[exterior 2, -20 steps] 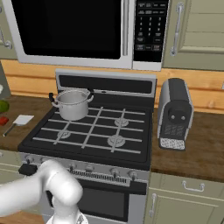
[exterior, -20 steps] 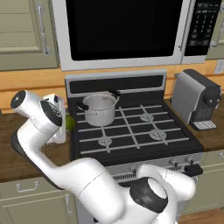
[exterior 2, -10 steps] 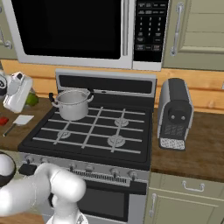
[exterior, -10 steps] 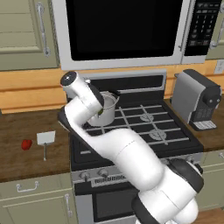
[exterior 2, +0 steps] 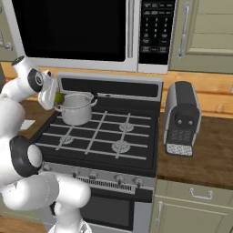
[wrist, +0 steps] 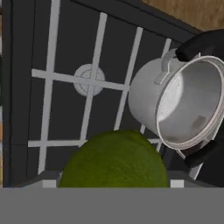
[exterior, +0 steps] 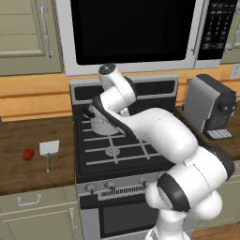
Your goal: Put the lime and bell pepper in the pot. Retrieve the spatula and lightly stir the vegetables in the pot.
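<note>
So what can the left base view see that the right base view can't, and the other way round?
The left base view brings the small red bell pepper lying on the brown wooden counter, next to the white-bladed spatula. The right base view brings the round green lime, held in the fingers just beside the shiny steel pot, whose open top is in plain sight. Both share that pot, the black stove, the microwave above it and the grey coffee machine.
</note>
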Motion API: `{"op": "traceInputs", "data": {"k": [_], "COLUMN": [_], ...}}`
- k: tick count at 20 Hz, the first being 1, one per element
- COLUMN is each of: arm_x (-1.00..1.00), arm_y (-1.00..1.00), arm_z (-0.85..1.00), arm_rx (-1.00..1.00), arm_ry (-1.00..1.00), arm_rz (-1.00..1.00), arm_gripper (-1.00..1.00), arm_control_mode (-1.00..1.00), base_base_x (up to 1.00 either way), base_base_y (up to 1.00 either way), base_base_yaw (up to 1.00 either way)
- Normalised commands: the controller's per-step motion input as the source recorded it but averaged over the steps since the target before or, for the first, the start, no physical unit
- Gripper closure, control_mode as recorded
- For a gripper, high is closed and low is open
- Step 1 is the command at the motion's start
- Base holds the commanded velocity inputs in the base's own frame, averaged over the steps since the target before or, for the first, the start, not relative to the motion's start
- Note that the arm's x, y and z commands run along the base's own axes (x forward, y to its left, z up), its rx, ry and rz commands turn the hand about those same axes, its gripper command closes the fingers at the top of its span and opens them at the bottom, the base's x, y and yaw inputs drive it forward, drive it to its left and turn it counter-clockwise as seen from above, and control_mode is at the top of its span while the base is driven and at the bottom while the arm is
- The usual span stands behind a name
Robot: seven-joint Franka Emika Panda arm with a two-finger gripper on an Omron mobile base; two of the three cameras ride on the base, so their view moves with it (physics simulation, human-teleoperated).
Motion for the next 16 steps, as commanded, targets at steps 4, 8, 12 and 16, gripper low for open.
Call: {"op": "traceInputs", "data": {"k": [4, 8, 12, 16], "arm_x": [0.87, 0.42, 0.0, 0.06], "arm_y": [-0.24, 0.0, 0.01, 0.05], "arm_z": [-0.01, -0.2, -0.03, -0.25], "arm_rx": [0.03, 0.0, -0.03, -0.16], "arm_ry": [0.19, 0.09, 0.0, 0.0], "arm_rz": [0.3, 0.3, 0.39, 0.51], "arm_gripper": [1.0, 1.0, 1.0, 1.0], "arm_control_mode": [-1.0, -1.0, -1.0, -1.0], "base_base_x": [0.0, 0.0, 0.0, 0.0], "base_base_y": [0.0, 0.0, 0.0, 0.0], "base_base_yaw": [0.0, 0.0, 0.0, 0.0]}}
